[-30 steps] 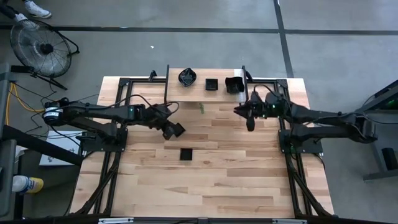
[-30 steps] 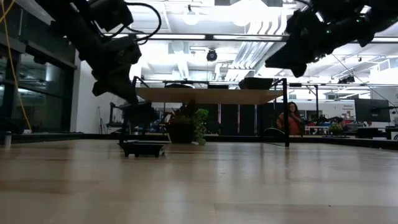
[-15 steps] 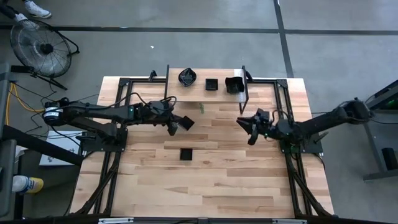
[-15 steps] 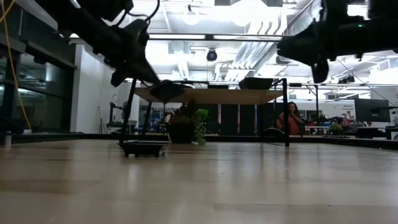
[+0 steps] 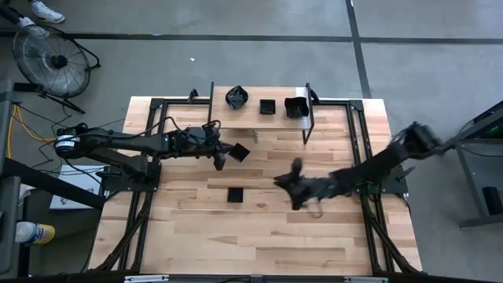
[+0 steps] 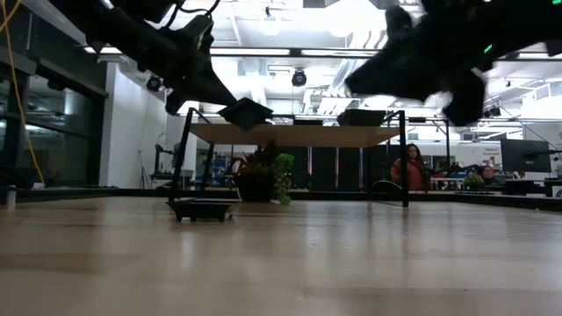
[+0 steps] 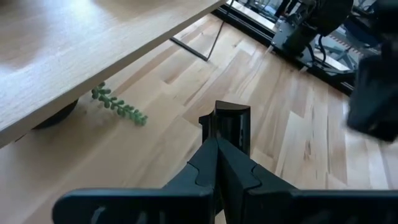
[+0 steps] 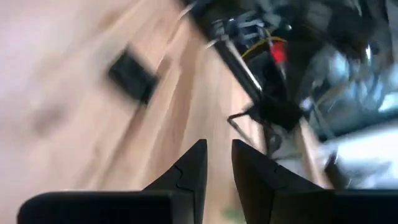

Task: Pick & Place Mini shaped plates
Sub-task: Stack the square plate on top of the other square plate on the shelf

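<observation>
Small glossy black plates are the task's things. One square plate (image 5: pixel 234 194) lies flat on the table near its middle, seen also in the low view (image 6: pixel 204 209). My left gripper (image 5: pixel 225 155) is shut on another plate (image 5: pixel 240 152), held in the air left of centre. Three more plates (image 5: pixel 268 106) sit on the raised shelf at the far edge. My right gripper (image 5: pixel 292 186) hovers over the table's middle, to the right of the lying plate. It is open, with nothing between its fingers (image 8: pixel 186 171). My left gripper pinches the plate's near edge (image 7: pixel 221 134) between its two fingers. The fingers come from the table's left, slanting a little downward. The plate (image 6: pixel 246 112) juts out beyond the fingertips, close to level, lifted well clear of the table.
A raised wooden shelf (image 5: pixel 250 118) on thin black legs (image 5: pixel 306 126) spans the far middle of the table. A small green sprig (image 5: pixel 255 136) lies in front of it. Black arm frames run along both table sides. A person (image 6: pixel 410 167) sits in the room beyond.
My left gripper has tipped further toward level and risen a little, swinging the held plate up toward the shelf. My right gripper has swung fast from beside the shelf's right leg toward the table's middle and near side, rolling and sinking as it went.
</observation>
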Available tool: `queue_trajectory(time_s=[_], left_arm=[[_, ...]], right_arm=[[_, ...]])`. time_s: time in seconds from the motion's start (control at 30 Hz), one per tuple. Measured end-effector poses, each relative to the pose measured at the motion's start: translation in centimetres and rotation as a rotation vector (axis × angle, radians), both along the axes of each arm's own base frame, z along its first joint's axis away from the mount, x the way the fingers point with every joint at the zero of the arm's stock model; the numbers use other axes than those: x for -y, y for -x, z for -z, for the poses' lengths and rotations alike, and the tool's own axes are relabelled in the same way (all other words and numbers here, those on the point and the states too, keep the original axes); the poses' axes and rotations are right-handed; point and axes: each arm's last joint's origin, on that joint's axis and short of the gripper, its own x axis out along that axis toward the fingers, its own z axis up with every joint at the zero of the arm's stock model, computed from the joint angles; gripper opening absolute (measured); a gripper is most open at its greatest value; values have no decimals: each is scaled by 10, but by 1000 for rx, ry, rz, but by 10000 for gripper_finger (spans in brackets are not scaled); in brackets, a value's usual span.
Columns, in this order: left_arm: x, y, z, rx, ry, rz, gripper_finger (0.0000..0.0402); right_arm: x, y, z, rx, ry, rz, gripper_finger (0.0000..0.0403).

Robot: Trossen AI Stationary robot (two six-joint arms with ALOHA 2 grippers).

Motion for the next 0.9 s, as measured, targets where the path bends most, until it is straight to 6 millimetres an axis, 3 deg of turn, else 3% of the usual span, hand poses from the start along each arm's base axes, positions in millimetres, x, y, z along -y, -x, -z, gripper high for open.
queue_trajectory(time_s=[0.17,0.43,0.7,0.9], left_arm=[[0,0,0,0,-3,5,0],[0,0,0,1,-8,3,0],[0,0,0,-3,-18,8,0],[0,0,0,-3,-17,12,0]], right_arm=[[-7,-52,15,-144,375,38,69],[0,-105,35,-267,601,82,107],[13,-121,25,-250,659,206,171],[23,-123,25,-282,737,146,178]])
